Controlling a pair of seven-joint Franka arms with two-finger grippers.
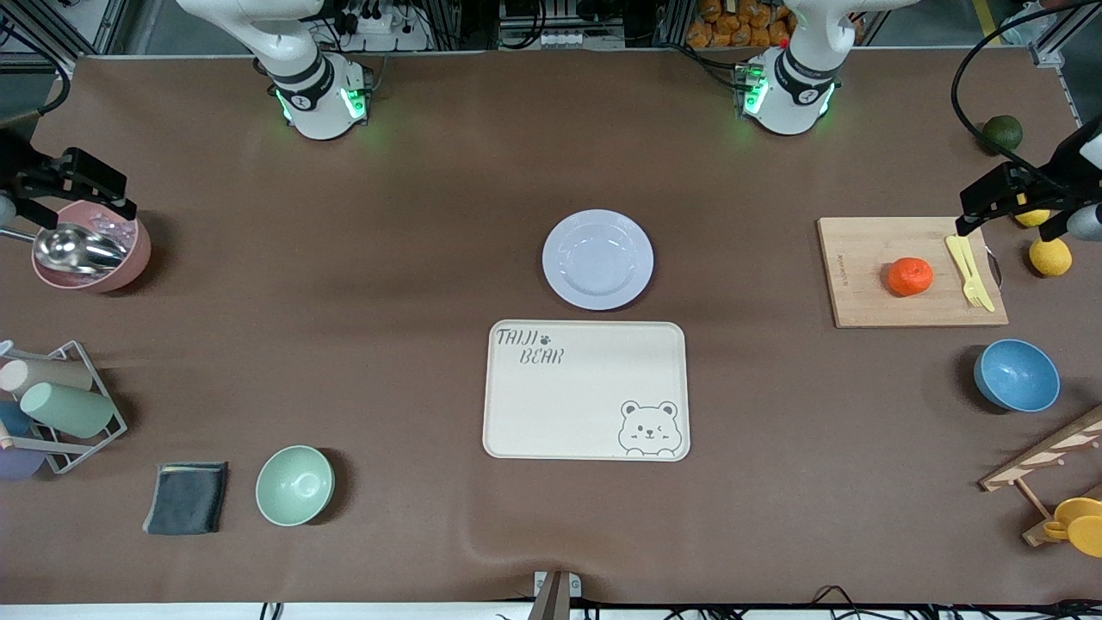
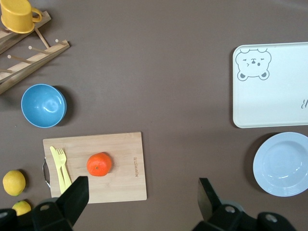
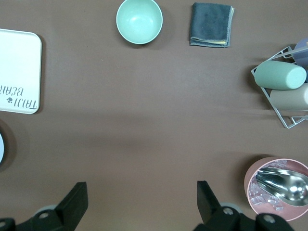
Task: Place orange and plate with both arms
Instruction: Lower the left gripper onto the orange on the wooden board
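The orange sits on a wooden cutting board toward the left arm's end of the table. It also shows in the left wrist view. The pale lavender plate lies empty at the table's middle and also shows in the left wrist view. My left gripper is open and empty, up in the air over the cutting board's edge; its own view shows it wide apart. My right gripper is open and empty, up over a pink bowl; its own view shows it over bare mat.
A cream bear tray lies just nearer the front camera than the plate. A yellow fork and knife lie on the board. Lemons, a dark green fruit, a blue bowl, a mint bowl, a grey cloth, a cup rack and the pink bowl with a scoop stand around.
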